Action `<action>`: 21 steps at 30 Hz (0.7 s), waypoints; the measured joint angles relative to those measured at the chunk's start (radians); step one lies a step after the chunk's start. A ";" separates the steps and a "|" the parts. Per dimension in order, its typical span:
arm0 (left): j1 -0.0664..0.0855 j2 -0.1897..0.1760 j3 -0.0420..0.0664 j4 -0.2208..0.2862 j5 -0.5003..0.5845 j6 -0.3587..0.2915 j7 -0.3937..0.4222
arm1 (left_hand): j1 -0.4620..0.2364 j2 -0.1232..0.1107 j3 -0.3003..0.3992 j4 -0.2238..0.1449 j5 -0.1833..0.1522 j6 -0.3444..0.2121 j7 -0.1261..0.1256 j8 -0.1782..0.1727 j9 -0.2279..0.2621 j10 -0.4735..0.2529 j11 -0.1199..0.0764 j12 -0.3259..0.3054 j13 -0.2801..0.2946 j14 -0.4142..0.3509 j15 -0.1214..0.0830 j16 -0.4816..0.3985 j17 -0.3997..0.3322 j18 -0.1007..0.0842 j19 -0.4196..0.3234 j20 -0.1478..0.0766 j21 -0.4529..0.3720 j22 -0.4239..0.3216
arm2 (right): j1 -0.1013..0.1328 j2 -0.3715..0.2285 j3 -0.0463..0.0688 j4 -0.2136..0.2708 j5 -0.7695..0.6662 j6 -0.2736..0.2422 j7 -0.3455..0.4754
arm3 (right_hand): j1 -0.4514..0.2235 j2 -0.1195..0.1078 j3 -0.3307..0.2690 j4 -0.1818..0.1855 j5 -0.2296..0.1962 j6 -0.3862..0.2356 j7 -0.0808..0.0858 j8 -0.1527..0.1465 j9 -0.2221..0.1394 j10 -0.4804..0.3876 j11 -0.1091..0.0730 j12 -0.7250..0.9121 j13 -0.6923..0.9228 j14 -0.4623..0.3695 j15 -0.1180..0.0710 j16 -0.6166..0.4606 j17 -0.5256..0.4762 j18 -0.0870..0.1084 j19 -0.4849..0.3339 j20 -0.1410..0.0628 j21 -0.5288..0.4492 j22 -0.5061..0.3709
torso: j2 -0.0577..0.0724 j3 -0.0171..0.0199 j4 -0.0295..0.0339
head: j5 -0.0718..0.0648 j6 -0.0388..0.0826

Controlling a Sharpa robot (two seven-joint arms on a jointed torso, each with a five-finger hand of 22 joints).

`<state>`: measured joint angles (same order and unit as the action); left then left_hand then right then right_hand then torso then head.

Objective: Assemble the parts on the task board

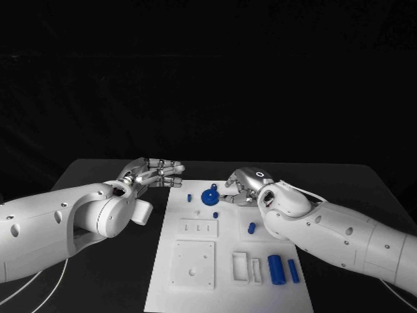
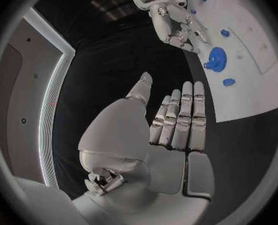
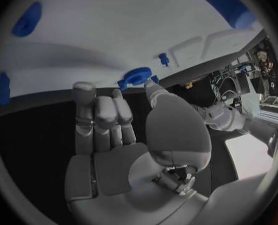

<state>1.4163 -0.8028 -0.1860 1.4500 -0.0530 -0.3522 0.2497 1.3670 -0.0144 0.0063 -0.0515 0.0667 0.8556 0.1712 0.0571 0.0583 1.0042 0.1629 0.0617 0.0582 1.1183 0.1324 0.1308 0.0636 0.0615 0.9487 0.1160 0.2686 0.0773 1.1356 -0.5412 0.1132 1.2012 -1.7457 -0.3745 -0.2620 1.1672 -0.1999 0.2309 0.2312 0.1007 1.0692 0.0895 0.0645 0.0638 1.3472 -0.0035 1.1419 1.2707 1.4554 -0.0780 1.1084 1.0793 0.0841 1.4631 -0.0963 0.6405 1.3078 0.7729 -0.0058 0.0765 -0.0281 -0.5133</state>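
In the head view the white rectangular task board (image 1: 229, 261) lies lengthwise in the middle of the black table (image 1: 105, 173). The left hand (image 1: 155, 173) hovers over the bare table just beside the board's far left corner, fingers together and only lightly bent, holding nothing. The right hand (image 1: 244, 188) hangs over the board's far end, just beside a round blue gear-shaped part (image 1: 210, 196) that stands there; whether its fingertips touch the gear cannot be told. A small blue peg (image 1: 189, 197) stands left of the gear, a short blue stub (image 1: 252, 228) sits near the board's middle, and two blue cylinders (image 1: 283, 269) lie side by side near the right edge, next to pale rectangular recesses

In the left wrist view the left hand (image 2: 176, 120) has its fingers straight and together, thumb set apart, nothing in its palm, above black table. The board (image 2: 251, 70) lies beyond, with the gear (image 2: 215, 61) on it and the right hand (image 2: 179, 27) close beside the gear, its fingers bent down

In the right wrist view the right hand (image 3: 114, 130) shows its fingers bent side by side, nothing between them and the thumb. The gear (image 3: 137, 77) sits just past the fingertips on the board (image 3: 114, 40), contact unclear
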 measured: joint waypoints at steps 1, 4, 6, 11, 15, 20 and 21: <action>0.000 -0.001 0.000 0.000 0.000 0.000 0.000 | 0.000 0.000 0.000 0.000 0.000 0.000 0.000 0.000 0.000 0.000 0.000 0.000 0.000 0.000 0.000 0.000 0.000 0.000 0.000 0.000 0.000 0.000 | 0.000 -0.014 0.006 0.010 0.004 -0.011 0.003 | 0.011 -0.003 -0.004 -0.010 0.000 0.000 0.000 0.000 0.000 0.000 0.000 0.000 0.000 0.000 0.000 0.000 0.000 0.000 0.000 0.000 0.000 0.000 | 0.000 0.0000 -0.0001 | 0.000 0.001; 0.000 -0.006 0.000 0.000 0.000 0.000 0.000 | 0.000 0.000 0.000 0.000 0.000 0.000 0.000 0.000 0.000 0.000 0.000 0.000 0.000 0.000 0.000 0.000 0.000 0.000 0.000 0.000 0.000 0.000 | 0.000 -0.069 0.034 0.035 0.027 -0.042 0.027 | 0.057 0.001 -0.011 -0.053 -0.009 0.000 0.000 0.000 0.000 0.000 0.000 0.000 -0.003 0.000 0.000 -0.006 -0.003 0.000 0.000 0.000 0.000 0.000 | -0.001 -0.0001 -0.0016 | 0.000 0.002; 0.000 -0.008 0.000 0.000 0.000 0.000 0.002 | 0.000 0.000 0.004 -0.004 0.000 0.000 0.000 0.000 0.000 0.000 0.000 0.000 0.000 0.000 0.000 0.000 0.000 0.000 0.000 0.000 0.000 0.000 | 0.003 -0.105 0.047 0.042 0.055 -0.055 0.059 | 0.092 0.008 -0.010 -0.116 -0.020 0.002 0.002 0.000 0.000 -0.006 0.006 -0.006 -0.009 -0.003 0.003 -0.021 -0.013 0.000 0.000 0.000 -0.022 0.000 | -0.001 0.0000 -0.0035 | 0.001 0.004; 0.000 -0.015 0.000 0.001 0.002 -0.003 0.017 | 0.010 0.010 0.003 -0.013 0.006 0.020 -0.001 0.000 0.000 0.018 -0.005 0.000 0.000 0.001 -0.001 0.000 0.000 0.000 0.000 0.000 0.000 0.000 | 0.013 -0.196 0.066 0.046 0.176 -0.070 0.192 | 0.173 0.055 -0.136 -0.263 0.154 0.007 0.007 0.000 -0.001 -0.014 0.007 -0.012 -0.017 -0.007 0.007 -0.032 -0.017 0.000 0.002 0.002 -0.039 0.000 | -0.003 0.0017 -0.0097 | 0.007 0.004; 0.000 -0.017 0.000 -0.002 0.004 -0.005 0.028 | 0.011 0.011 -0.005 -0.021 0.006 0.025 -0.004 0.000 0.000 0.023 -0.009 0.000 0.000 0.004 -0.004 0.000 0.000 0.000 0.000 0.000 0.000 0.000 | 0.020 -0.238 0.089 0.028 0.271 -0.066 0.285 | 0.166 0.067 -0.197 -0.285 0.240 0.007 0.006 0.000 -0.001 -0.020 0.002 -0.016 -0.020 -0.009 0.005 -0.036 -0.016 0.000 0.002 0.002 -0.039 0.000 | -0.004 0.0056 -0.0151 | 0.006 0.004; 0.000 -0.017 0.000 -0.010 0.005 -0.005 0.034 | 0.015 0.015 -0.008 -0.024 0.006 0.025 -0.004 0.000 0.000 0.034 -0.010 0.000 0.000 0.008 -0.007 0.000 0.000 0.000 0.000 0.000 0.004 0.000 | 0.022 -0.255 0.101 -0.024 0.354 -0.038 0.364 | 0.181 0.095 -0.242 -0.321 0.278 0.004 -0.004 0.000 -0.001 -0.024 -0.002 -0.016 -0.021 -0.011 0.003 -0.040 -0.014 0.000 0.002 0.002 -0.050 0.000 | -0.004 0.0107 -0.0188 | 0.009 0.005; 0.000 -0.017 0.000 -0.012 0.005 -0.005 0.035 | 0.015 0.015 -0.009 -0.025 0.006 0.025 -0.004 0.000 0.000 0.040 -0.011 0.000 0.000 0.008 -0.007 0.000 0.000 0.000 0.000 0.000 0.004 0.000 | 0.022 -0.256 0.102 -0.039 0.368 -0.029 0.376 | 0.185 0.099 -0.236 -0.330 0.285 0.005 -0.005 0.000 -0.001 -0.024 -0.002 -0.016 -0.021 -0.011 0.003 -0.040 -0.013 0.000 0.002 0.002 -0.050 0.000 | -0.004 0.0119 -0.0197 | 0.008 0.005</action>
<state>1.4163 -0.8195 -0.1861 1.4384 -0.0478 -0.3574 0.2850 1.3816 0.0002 -0.0024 -0.0768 0.0726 0.8805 0.1676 0.0571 0.0584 1.0445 0.1519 0.0617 0.0582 1.1258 0.1250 0.1308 0.0635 0.0616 0.9487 0.1160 0.2726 0.0773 1.1580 -0.7971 0.2156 1.1623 -1.3780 -0.4032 0.1143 1.3519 -0.1012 -0.0048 -0.0984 0.3859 1.0739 0.0846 0.0644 0.0629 1.3233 -0.0059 1.1255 1.2496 1.4449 -0.0750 1.0686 1.0660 0.0840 1.4650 -0.0944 0.5907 1.3076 0.7690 0.0060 0.0569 -0.0198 -0.5080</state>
